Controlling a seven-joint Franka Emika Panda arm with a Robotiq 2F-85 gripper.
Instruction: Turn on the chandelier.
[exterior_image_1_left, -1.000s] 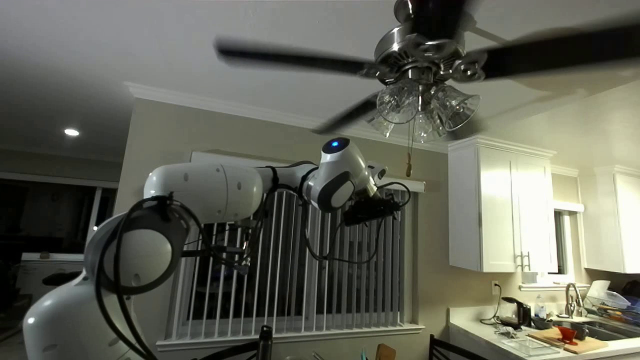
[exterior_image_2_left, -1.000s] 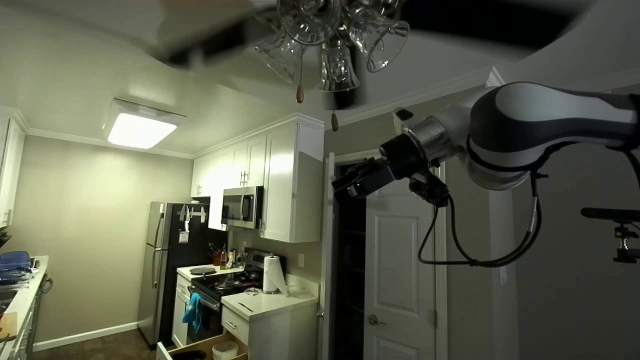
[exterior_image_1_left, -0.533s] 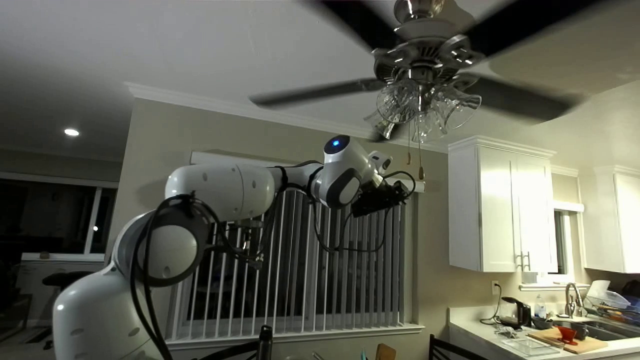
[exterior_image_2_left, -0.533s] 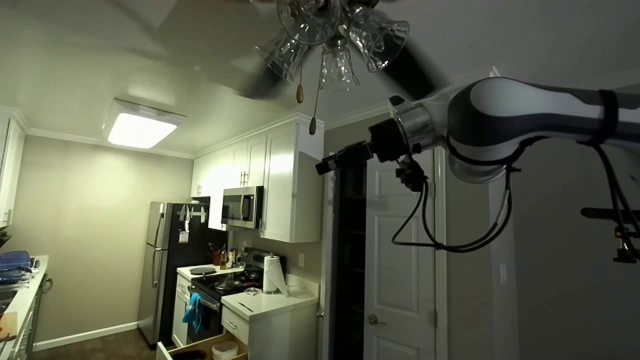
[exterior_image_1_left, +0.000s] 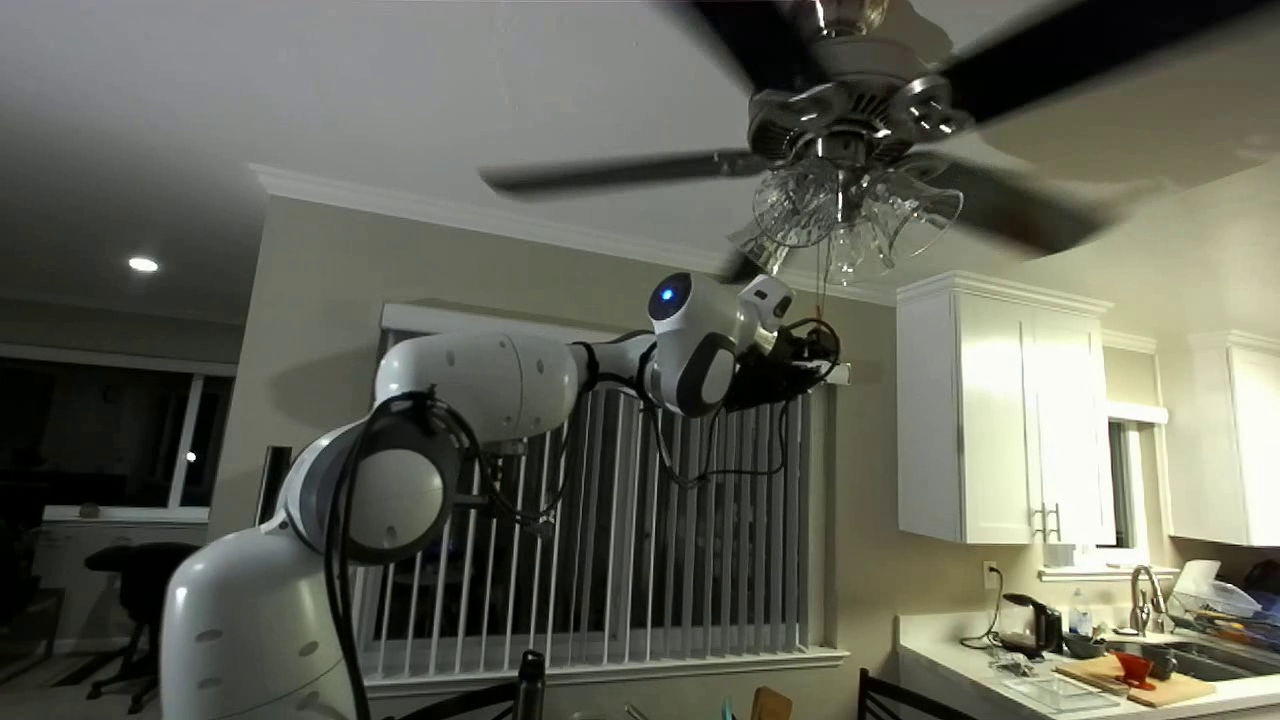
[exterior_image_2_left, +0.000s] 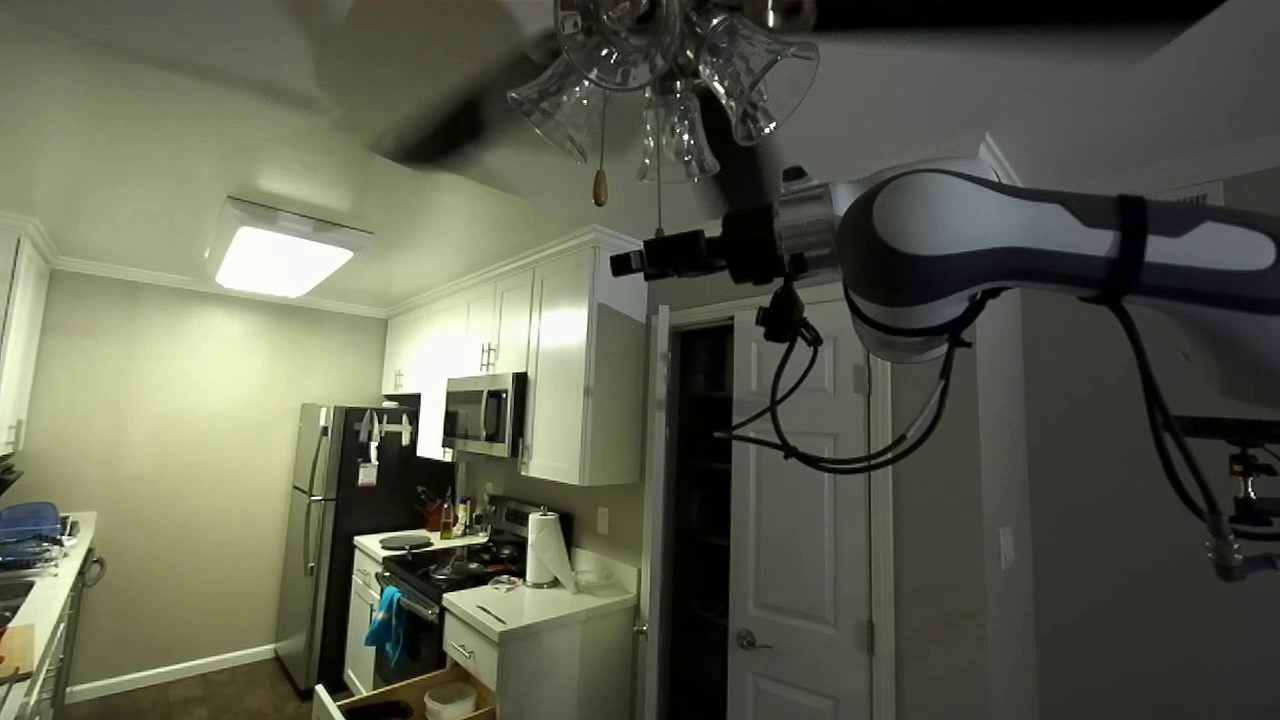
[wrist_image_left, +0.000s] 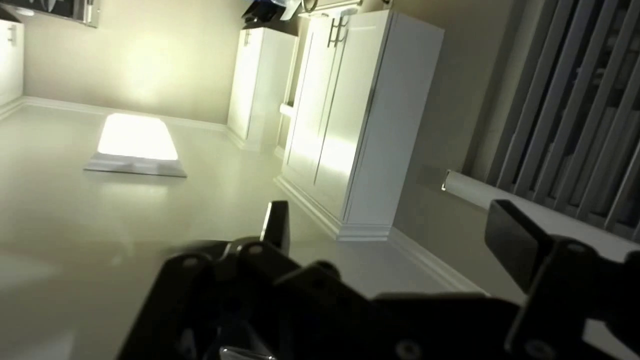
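A ceiling-fan chandelier (exterior_image_1_left: 838, 148) is mounted overhead and shown in both exterior views; its dark blades (exterior_image_1_left: 1080, 62) are blurred and its clear glass shades (exterior_image_1_left: 795, 203) are unlit. The gripper (wrist_image_left: 392, 230) is held lower than the shades by a white robot arm (exterior_image_1_left: 470, 385). In the wrist view, its black fingers (wrist_image_left: 515, 245) are spread wide apart. In an exterior view, a wooden pull (exterior_image_2_left: 600, 188) is hung near the gripper, and a second pull chain (exterior_image_2_left: 659, 190) is seen running down to it; whether that chain is touched cannot be told. The kitchen is lit by a rectangular ceiling light (exterior_image_2_left: 285, 262).
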